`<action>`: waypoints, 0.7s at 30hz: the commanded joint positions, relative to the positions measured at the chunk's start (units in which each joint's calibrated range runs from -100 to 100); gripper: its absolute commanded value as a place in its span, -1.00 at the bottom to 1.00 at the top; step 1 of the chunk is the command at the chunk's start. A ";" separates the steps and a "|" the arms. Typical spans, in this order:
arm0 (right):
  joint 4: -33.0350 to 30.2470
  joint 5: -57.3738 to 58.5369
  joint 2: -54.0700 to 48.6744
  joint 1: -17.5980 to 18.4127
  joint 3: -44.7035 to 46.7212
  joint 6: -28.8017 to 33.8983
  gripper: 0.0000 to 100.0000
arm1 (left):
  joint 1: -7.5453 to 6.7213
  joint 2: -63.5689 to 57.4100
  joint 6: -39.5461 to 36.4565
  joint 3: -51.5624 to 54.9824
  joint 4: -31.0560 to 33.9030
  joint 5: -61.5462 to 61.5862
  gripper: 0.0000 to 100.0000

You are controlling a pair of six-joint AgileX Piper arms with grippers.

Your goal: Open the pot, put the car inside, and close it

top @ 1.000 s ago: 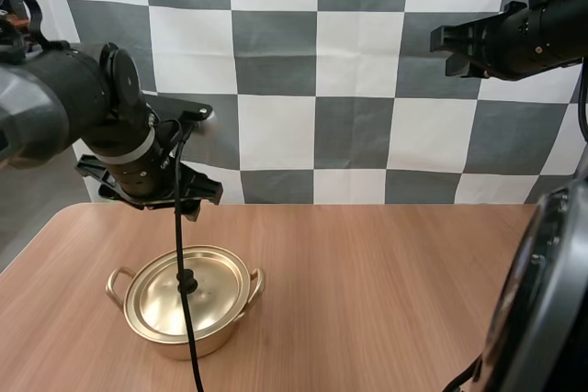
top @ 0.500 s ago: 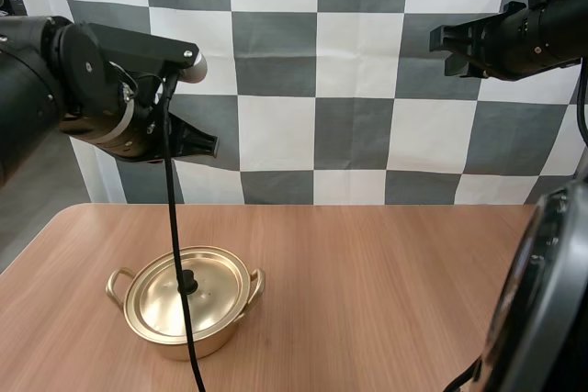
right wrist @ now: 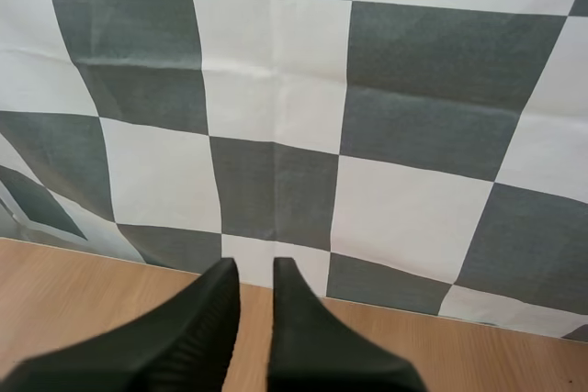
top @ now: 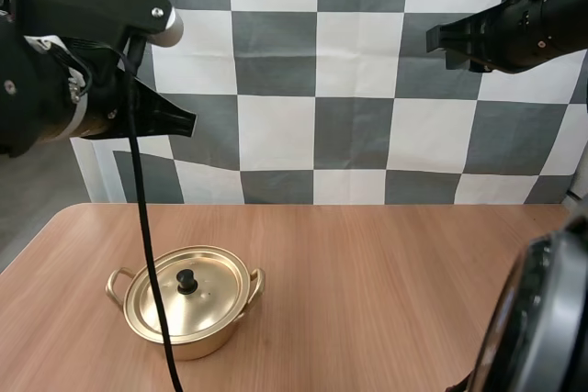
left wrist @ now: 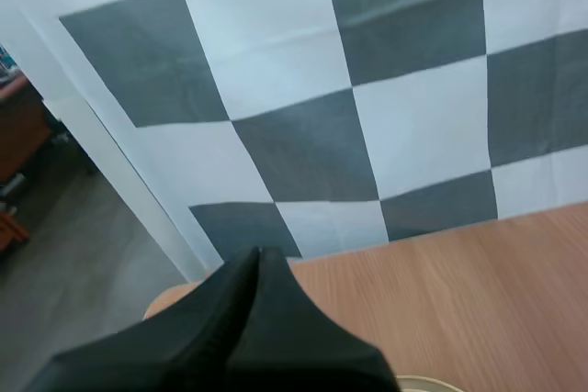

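Lidded pot (top: 188, 305) sits at 6 o'clock, well below left gripper (top: 186, 123) — jaws closed, empty. At its 2 o'clock, right gripper (top: 432, 41) — jaws barely parted, empty.

A wooden table (top: 386, 263) with a light brown grain is seen, and its rear left corner is rounded. A grey floor (top: 32, 199) is seen beyond the table's left edge, lower than the tabletop. In both wrist views the table's rear edge is seen as a straight line
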 commanded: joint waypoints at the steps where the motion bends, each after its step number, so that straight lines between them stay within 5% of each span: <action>1: 0.77 0.00 0.05 -0.05 0.00 -3.97 -1.00 | 0.04 -3.14 -0.63 -0.07 0.10 -1.80 -1.00; 13: 2.77 0.00 1.29 -0.05 0.00 -9.13 -1.00 | -0.64 -13.74 -8.12 9.02 -0.30 -5.60 -1.00; 14: 2.42 0.00 1.40 -0.05 0.00 -9.13 -1.00 | -0.64 -18.33 -8.12 17.32 -0.76 -16.93 -1.00; 21: 0.30 0.00 1.40 0.47 0.00 -9.13 -1.00 | -0.64 -26.38 -8.12 34.05 -0.76 -35.20 -1.00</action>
